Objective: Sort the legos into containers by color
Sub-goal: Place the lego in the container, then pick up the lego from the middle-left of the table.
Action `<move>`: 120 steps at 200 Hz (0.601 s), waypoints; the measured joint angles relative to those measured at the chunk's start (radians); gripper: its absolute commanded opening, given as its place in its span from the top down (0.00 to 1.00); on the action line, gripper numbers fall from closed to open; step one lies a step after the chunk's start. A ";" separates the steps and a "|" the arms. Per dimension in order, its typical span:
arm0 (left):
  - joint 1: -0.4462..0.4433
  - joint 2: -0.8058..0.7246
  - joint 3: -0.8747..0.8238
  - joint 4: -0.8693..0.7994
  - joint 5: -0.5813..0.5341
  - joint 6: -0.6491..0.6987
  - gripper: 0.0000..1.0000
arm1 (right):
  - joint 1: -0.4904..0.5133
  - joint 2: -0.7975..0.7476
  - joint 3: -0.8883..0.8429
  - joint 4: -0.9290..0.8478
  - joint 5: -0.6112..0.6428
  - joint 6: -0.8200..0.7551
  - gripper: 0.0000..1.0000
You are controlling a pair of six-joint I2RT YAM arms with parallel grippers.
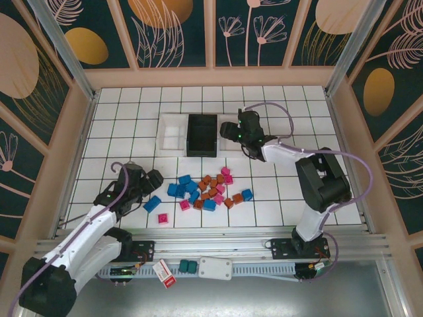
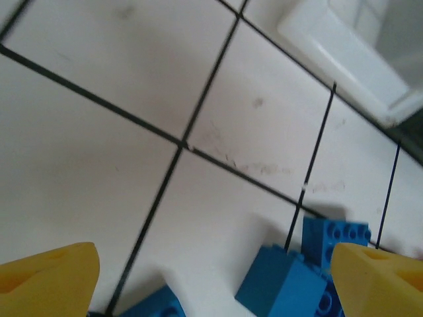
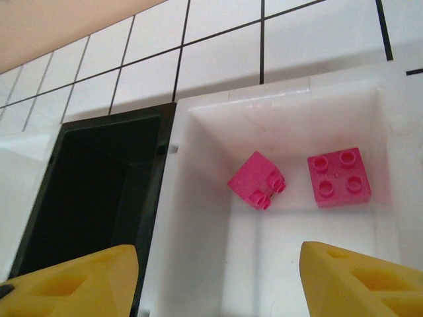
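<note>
Yellow fingertips [image 3: 73, 281] of the right gripper [image 3: 218, 277] sit closest to the lens in the right wrist view. Jaws are spread wide, nothing between them. It hangs over the right white container [image 3: 284, 92]. Two pink legos [image 3: 258, 179] lie on that container's floor, near each other, not touching. The black container [image 3: 115, 119] adjoins on the left; interior too dark to read.

Top view:
- Right gripper [image 1: 232, 132] is at far centre of the worktop [image 1: 132, 105], covering most of the right white container.
- Black container [image 1: 201, 117] is in the middle, w/ the left white container [image 1: 170, 119] just beside it on the left.
- Lego pile [image 1: 208, 190] lies nearer, approx. mid-worktop. Blue is mostly at its left side; orange-brown and pink are mixed toward the right.
- Left gripper [image 1: 151, 179] is low, just left of the pile.

Left wrist view: left gripper [image 2: 211, 277] is spread and empty. A blue lego [image 2: 277, 287] lies on the worktop ahead, closer to the right-hand pad.

Step in hand (est.): pink drop-off looks complete on the right arm; left arm is positioned for a blue pick.

Next move req. (est.):
1. Left arm: shift to centre that blue lego between the pads, descend, close. Neighbouring blue legos touch it, so a square approach is needed.
2. Right arm: lift clear of the containers and go to the pile's right side.
</note>
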 measured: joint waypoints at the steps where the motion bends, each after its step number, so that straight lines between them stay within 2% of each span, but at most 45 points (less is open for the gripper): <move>1: -0.008 0.002 0.000 -0.001 -0.003 -0.002 0.11 | 0.000 -0.002 -0.003 0.001 -0.001 0.000 0.33; 24: -0.114 0.058 0.001 -0.007 -0.049 -0.026 0.14 | 0.000 -0.037 -0.053 0.027 -0.014 0.009 0.34; 69: -0.254 0.194 0.082 0.022 -0.130 0.013 0.20 | -0.001 -0.049 -0.093 0.048 -0.019 0.011 0.33; 97: -0.310 0.263 0.122 0.074 -0.159 0.052 0.29 | -0.004 -0.073 -0.122 0.055 -0.019 0.020 0.34; 120: -0.333 0.308 0.124 0.091 -0.174 0.078 0.32 | -0.009 -0.087 -0.141 0.062 -0.019 0.026 0.34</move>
